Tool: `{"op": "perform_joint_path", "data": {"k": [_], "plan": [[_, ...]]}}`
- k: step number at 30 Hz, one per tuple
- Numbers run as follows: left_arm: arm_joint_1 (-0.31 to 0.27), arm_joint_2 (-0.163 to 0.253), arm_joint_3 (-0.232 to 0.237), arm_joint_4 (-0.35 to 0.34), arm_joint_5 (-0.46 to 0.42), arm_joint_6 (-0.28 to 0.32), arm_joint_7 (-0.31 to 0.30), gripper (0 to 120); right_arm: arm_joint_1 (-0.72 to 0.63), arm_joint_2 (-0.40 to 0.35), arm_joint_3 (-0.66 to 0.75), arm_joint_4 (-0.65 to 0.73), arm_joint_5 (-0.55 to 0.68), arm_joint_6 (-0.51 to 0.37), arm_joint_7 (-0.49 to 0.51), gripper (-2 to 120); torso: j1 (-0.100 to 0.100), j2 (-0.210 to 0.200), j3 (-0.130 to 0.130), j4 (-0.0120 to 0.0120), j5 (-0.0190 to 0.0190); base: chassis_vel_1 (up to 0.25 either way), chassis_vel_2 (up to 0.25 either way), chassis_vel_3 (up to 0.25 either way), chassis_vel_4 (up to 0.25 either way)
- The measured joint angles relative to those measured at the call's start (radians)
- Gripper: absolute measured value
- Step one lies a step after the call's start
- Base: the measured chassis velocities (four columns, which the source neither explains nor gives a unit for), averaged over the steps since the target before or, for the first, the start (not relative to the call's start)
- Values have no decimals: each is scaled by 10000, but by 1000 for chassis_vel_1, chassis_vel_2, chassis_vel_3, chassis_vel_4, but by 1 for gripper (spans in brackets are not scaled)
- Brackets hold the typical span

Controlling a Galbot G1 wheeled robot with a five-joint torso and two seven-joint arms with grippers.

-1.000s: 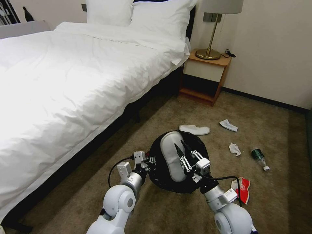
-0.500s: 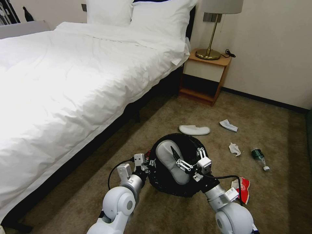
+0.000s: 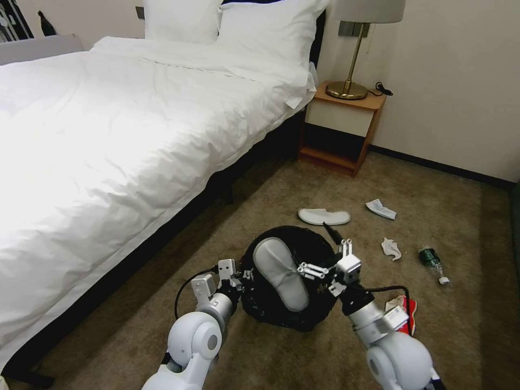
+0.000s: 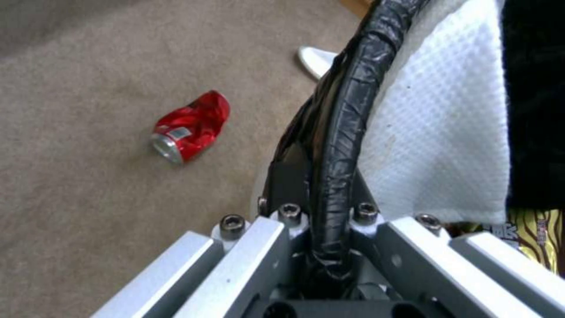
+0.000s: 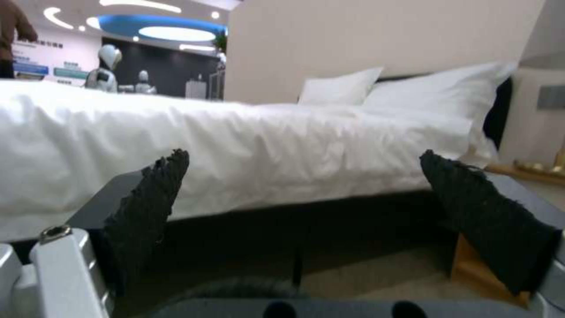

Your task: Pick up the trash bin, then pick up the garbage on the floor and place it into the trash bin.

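Note:
The black mesh trash bin (image 3: pixel 319 311) is tilted toward me with a white slipper (image 3: pixel 279 273) lying inside it. My left gripper (image 3: pixel 241 273) is shut on the bin's taped rim (image 4: pixel 341 132). My right gripper (image 3: pixel 314 248) hangs open over the bin's right side, its fingers (image 5: pixel 147 198) spread wide with nothing between them. Garbage lies on the carpet: another white slipper (image 3: pixel 324 216), two white tissues (image 3: pixel 381 208) (image 3: pixel 391 248), a green bottle (image 3: pixel 432 262), a red packet (image 3: pixel 407 314) and a crushed red can (image 4: pixel 191 126).
The white bed (image 3: pixel 108 135) runs along the left, its dark base close to the bin. A wooden nightstand (image 3: pixel 341 124) with a brass lamp (image 3: pixel 349 81) stands in the far corner. Open carpet (image 3: pixel 466 216) stretches to the right toward the wall.
My right gripper has opened wider and drawn back from the slipper to the bin's right side, one finger now pointing up. The bin with the slipper has shifted slightly left and nearer.

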Motion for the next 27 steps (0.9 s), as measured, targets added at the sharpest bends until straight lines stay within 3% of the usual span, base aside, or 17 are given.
{"op": "perform_joint_path", "data": {"k": [7, 12, 19, 20, 27], "plan": [[37, 65, -154, 106, 1, -13, -10, 0, 327, -967, 439, 815, 797, -500, 350, 100, 0, 0, 0, 1, 0, 0, 0, 0, 0], [85, 66, -326, 69, 26, -86, 17, 0, 285, -1016, 651, 884, 868, -506, 510, 100, 0, 0, 0, 1, -1, 0, 0, 0, 0], [104, 170, -697, -235, 240, -358, 128, 0, 109, -486, 769, 500, 518, -392, 1185, 100, 0, 0, 0, 0, -1, 0, 0, 0, 0], [144, 281, -840, -399, 322, -366, 79, 0, 18, -176, 781, 373, 189, -633, 1930, 100, 0, 0, 0, 1, -1, 0, 0, 0, 0], [314, 498, -865, -773, 241, -657, 26, 0, -361, 780, 1069, -437, -1166, -1230, 3407, 100, 0, 0, 0, 0, -1, 0, 0, 0, 0]]}}
